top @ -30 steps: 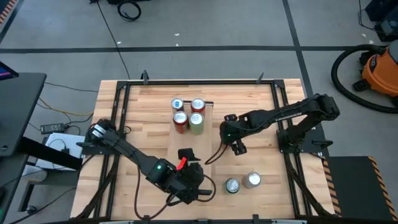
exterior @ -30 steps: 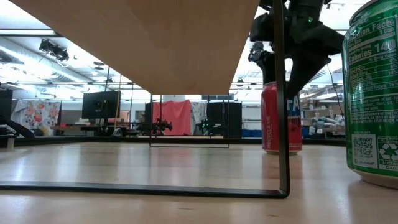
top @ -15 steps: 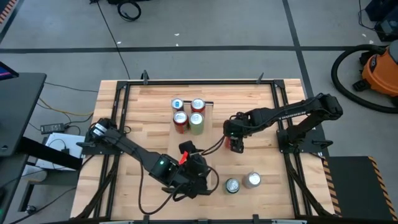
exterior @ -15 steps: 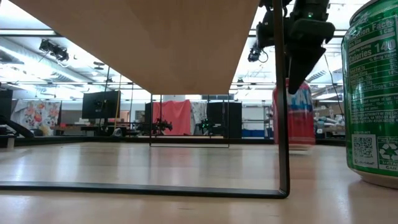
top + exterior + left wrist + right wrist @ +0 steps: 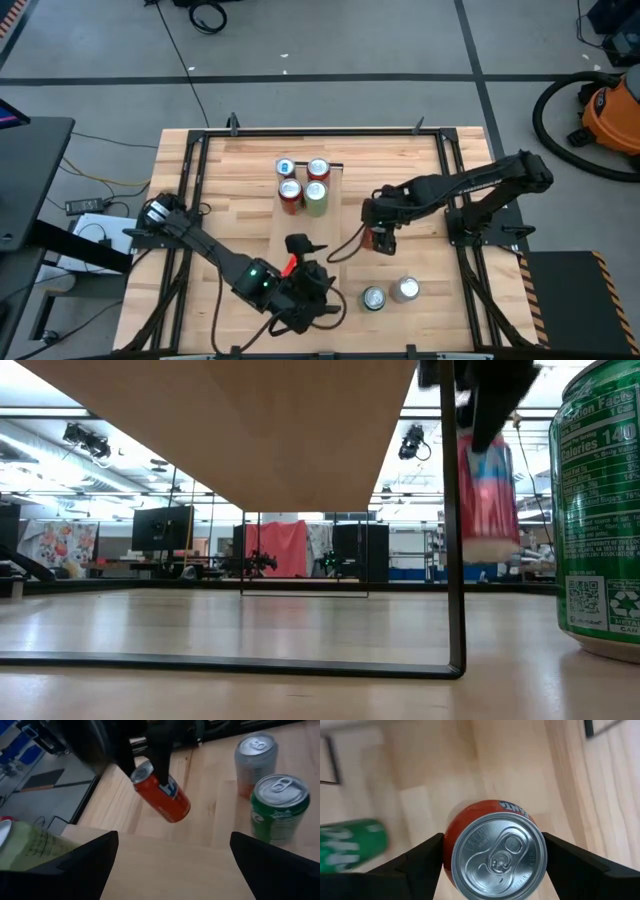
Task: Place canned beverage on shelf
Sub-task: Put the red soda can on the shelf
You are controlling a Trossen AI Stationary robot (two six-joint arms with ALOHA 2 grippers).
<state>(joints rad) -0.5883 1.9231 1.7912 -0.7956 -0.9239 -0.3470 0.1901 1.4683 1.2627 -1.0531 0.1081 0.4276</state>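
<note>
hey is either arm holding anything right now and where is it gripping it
Yes. The right gripper holds a red can clear of the tabletop, its fingers clamped on opposite sides near the top rim. The left gripper is open, holding nothing.

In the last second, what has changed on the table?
The right gripper has lifted the red can off the tabletop; it stood there a second ago and now hangs clear of it. The left gripper swung slightly but holds nothing. The cans on the shelf and the two near the front edge stayed put.
</note>
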